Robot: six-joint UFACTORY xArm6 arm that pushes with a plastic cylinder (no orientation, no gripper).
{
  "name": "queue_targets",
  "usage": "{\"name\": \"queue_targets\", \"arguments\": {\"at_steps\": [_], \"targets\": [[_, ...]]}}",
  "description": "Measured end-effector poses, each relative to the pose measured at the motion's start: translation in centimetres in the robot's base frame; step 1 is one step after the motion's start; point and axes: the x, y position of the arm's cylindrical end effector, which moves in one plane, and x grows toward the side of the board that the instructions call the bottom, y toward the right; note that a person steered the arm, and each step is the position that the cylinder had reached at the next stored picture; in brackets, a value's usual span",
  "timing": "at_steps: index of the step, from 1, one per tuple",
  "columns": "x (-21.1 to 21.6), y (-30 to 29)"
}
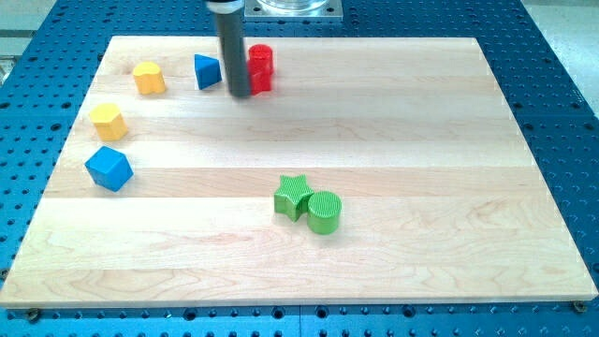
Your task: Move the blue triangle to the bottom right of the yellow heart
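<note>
Underneath, a blue perforated metal base (562, 112) carrying a pale wooden tabletop (393, 140) of joined planks. No hand on this rod (230, 47), only my tip (240, 93), down between blue triangle (206, 71) and red cylinder (260, 68) at the view's top, close beside both. Blue triangle: small wedge, glossy, just right of the yellow heart (148, 78). Elsewhere: green star (293, 196) touching green cylinder (325, 212); blue cube (109, 168) below a yellow hexagon (108, 122).

The rod (231, 47) hides part of the red block (261, 67); its top is cut off.
</note>
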Motion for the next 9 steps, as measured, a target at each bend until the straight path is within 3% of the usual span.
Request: {"name": "queue_targets", "arguments": {"at_steps": [1,2,3,4,6,8,9], "targets": [[-1.2,1.7],[-1.5,-5.4],[-5.9,-3.3],[-7.0,-8.3],[8.5,-11.1],[0.0,-11.3],[-2.4,-6.8]]}}
